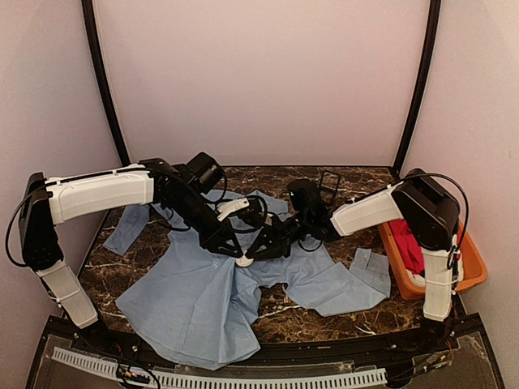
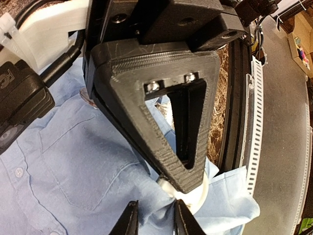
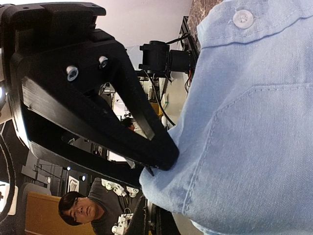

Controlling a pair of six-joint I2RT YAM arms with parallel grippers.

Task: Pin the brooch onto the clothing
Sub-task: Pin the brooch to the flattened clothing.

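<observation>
Clothing (image 1: 195,304), a big light blue shirt, lies crumpled in the middle of the counter (image 1: 316,320), with a sleeve out to each side. Pale walls (image 1: 259,81) stand all around, and two black poles (image 1: 105,89) run up the back corners. The counter is dark brown stone with white lines in it. At its right edge sits an orange basket (image 1: 478,271) with a red garment (image 1: 412,243) inside, near the shirt's right sleeve.

Both arms reach in and meet over the middle of the shirt. The right hand (image 2: 188,181) is closed tight. Its black tip rests on the brooch (image 2: 198,198), a small round white thing on a bump of blue cloth. I cannot tell if the tip pinches the brooch or only touches it. The left hand (image 2: 155,223) is just beside it, its two fingers a little apart with blue cloth showing between them. I cannot tell if they touch the cloth.
</observation>
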